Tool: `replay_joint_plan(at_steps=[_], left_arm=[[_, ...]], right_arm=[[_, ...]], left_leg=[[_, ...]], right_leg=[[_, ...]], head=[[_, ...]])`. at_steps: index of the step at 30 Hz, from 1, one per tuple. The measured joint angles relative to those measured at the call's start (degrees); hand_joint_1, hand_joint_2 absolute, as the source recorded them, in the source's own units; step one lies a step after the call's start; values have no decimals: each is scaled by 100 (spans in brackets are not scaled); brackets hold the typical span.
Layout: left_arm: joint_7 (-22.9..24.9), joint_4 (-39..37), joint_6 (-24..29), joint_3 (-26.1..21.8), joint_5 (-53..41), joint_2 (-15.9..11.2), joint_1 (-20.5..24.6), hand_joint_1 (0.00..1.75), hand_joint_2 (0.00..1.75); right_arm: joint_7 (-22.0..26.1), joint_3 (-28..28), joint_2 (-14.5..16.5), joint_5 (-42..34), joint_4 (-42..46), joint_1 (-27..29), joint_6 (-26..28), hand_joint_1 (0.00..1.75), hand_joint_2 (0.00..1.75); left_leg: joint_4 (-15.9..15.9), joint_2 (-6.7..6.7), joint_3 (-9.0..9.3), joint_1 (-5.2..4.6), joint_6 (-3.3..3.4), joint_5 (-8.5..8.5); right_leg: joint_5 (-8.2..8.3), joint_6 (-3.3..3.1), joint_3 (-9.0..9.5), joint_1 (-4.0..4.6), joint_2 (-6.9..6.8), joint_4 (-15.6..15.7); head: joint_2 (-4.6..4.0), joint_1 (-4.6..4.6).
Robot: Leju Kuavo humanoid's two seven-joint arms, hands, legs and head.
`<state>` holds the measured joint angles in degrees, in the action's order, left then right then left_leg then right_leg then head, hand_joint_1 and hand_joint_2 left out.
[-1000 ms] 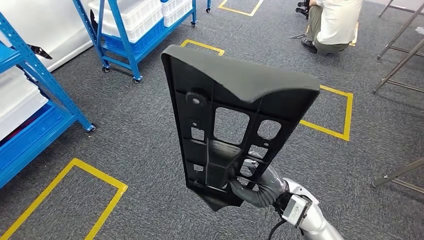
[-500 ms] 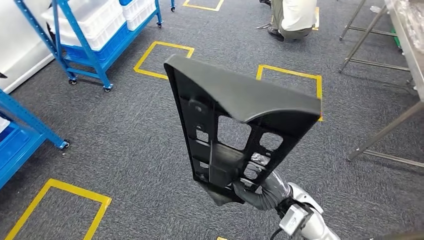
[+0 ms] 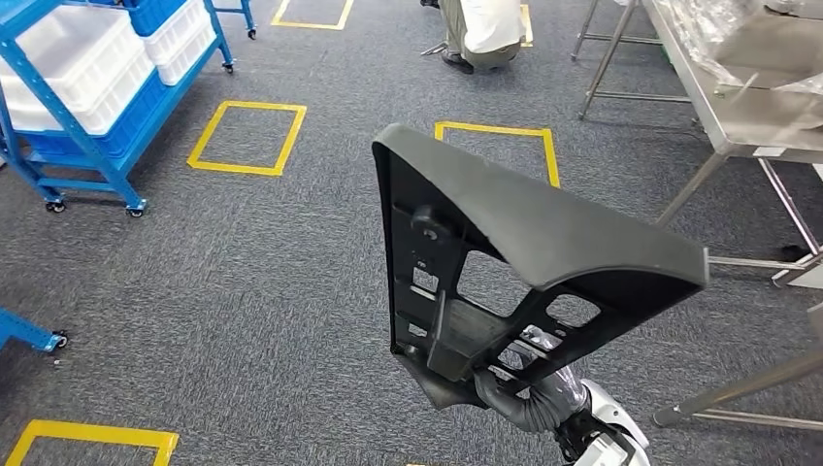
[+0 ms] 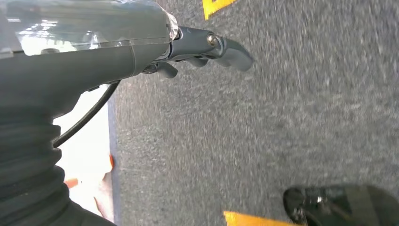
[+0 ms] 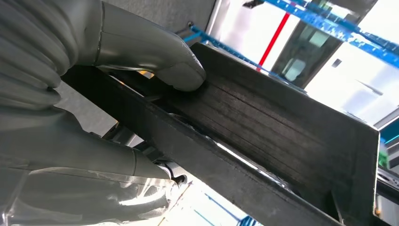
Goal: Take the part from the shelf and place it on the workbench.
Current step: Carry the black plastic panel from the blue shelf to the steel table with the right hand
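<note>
The part (image 3: 485,252) is a large black plastic panel with a curved top edge and several cut-outs, held upright in front of me in the head view. My right hand (image 3: 519,388) grips its lower end from beneath. In the right wrist view the grey thumb (image 5: 160,61) presses on the part's ribbed black face (image 5: 282,136), with the other fingers underneath. My left hand (image 4: 141,42) hangs over grey carpet, its dark fingers (image 4: 226,49) loosely extended and holding nothing. The steel workbench (image 3: 723,121) stands at the upper right.
A blue shelf on wheels (image 3: 82,146) with white bins stands at the upper left. A person (image 3: 480,29) crouches at the far side. Yellow taped rectangles (image 3: 247,138) mark the grey carpet. Workbench legs (image 3: 738,388) run along the right edge.
The camera has turned to the right: the blue shelves have slid off to the left and the steel workbench has come into view. My right hand still holds the part.
</note>
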<state>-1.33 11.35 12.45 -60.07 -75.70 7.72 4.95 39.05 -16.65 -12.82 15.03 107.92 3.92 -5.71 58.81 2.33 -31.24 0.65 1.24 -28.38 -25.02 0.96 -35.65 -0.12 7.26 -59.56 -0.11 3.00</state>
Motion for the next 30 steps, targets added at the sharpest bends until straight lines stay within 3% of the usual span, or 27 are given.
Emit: replay_joint_plan(at_steps=[1,3,5,6,7,8,10,12,14,16,18,20,21,22,23,24,26,28,29,30], left_arm=[[-11,3,2,14,-1,-11,4,0,175],[-23,7,5,21,-3,-30,-3,0,175],[-24,8,5,22,-3,-41,-21,0,175],[-24,8,5,23,-2,-45,-27,0,175],[-24,8,5,23,-2,-48,-28,0,175],[-24,8,5,25,-1,-49,-26,0,175],[-26,8,5,26,-2,-50,-23,0,175],[-65,8,21,27,-5,-50,-23,0,175],[-132,8,52,33,-15,-49,-5,0,175],[-142,8,58,44,-36,-49,19,0,175],[-39,8,14,59,-82,-48,18,0,175],[144,8,-61,89,-146,-44,-9,0,175],[227,8,-97,109,-169,-44,-28,0,175],[285,8,-124,129,-184,-44,-44,0,175],[304,8,-142,145,-183,-44,-55,0,175],[289,8,-148,154,-168,-44,-62,0,175],[187,8,-133,158,-107,-45,-64,0,175],[67,8,-111,158,-52,-43,-47,0,175],[17,8,-105,158,-37,-36,-34,0,175],[-19,8,-104,157,-31,-26,-23,0,175]], right_arm=[[3,22,7,-2,0,4,1,175,175],[7,50,24,-5,-3,2,2,175,175],[7,58,29,-6,-15,8,1,175,175],[7,59,32,-6,-25,14,-1,175,175],[7,61,32,-6,-32,17,-1,175,175],[7,63,32,-6,-37,17,-2,175,175],[6,67,32,-6,-38,11,-1,175,175],[10,73,32,-8,-37,2,4,175,175],[16,84,32,0,-32,2,15,175,175],[24,93,31,33,-21,-3,54,175,175],[30,94,22,80,-11,-18,128,175,175],[27,94,14,143,9,10,214,175,175],[26,95,14,180,31,47,254,175,175],[25,98,14,217,62,94,290,175,175],[23,104,14,244,98,141,316,175,175],[24,116,14,266,137,185,332,175,175],[27,158,14,298,204,242,332,175,175],[29,216,15,345,255,285,307,175,175],[27,244,17,370,277,310,290,175,175],[24,272,21,393,298,337,275,175,175]], left_leg=[[-46,-72,21,7,37,32],[-100,-207,38,0,76,64],[-103,-354,37,-13,73,56],[-103,-430,40,-15,64,46],[-102,-503,48,-16,52,35],[-103,-567,63,-16,39,21],[-105,-680,107,-26,-7,-18],[-111,-784,144,-38,-65,-56],[-128,-879,186,-32,-127,-83],[-6,-704,180,-9,-178,-189],[554,-391,-67,7,-195,-498],[1317,-286,-473,7,-200,-794],[1510,-278,-602,6,-201,-799],[1490,-273,-635,6,-198,-686],[1236,-250,-556,7,-187,-470],[848,-171,-413,10,-172,-221],[214,52,-156,19,-140,50],[53,125,-81,1,-98,50],[37,68,-71,-4,-65,62],[4,3,-58,-7,-26,80]], right_leg=[[-72,29,-58,-1,-134,-108],[-377,85,-326,-16,-507,-656],[-638,141,-662,-59,-669,-1331],[-639,159,-732,-78,-699,-1467],[-534,168,-683,-90,-723,-1370],[-356,164,-520,-95,-766,-1061],[-58,112,-90,-54,-1011,-260],[11,28,103,16,-1150,114],[11,-52,104,40,-1021,142],[37,-126,151,19,-891,214],[48,-190,195,3,-776,258],[36,-225,203,15,-636,250],[29,-228,208,23,-553,241],[21,-223,216,28,-462,228],[7,-211,228,28,-374,210],[-14,-195,236,24,-295,184],[-55,-145,215,25,-157,111],[-61,-75,170,5,-40,78],[-50,-36,155,-12,21,87],[-54,-4,146,-19,-3,79]], head=[[0,-1],[0,-2],[0,-1],[0,-1],[0,-1],[0,-1],[0,-1],[0,-1],[0,0],[0,0],[0,-1],[0,-1],[0,-1],[0,-1],[0,-1],[0,-1],[0,0],[0,0],[0,0],[0,-1]])
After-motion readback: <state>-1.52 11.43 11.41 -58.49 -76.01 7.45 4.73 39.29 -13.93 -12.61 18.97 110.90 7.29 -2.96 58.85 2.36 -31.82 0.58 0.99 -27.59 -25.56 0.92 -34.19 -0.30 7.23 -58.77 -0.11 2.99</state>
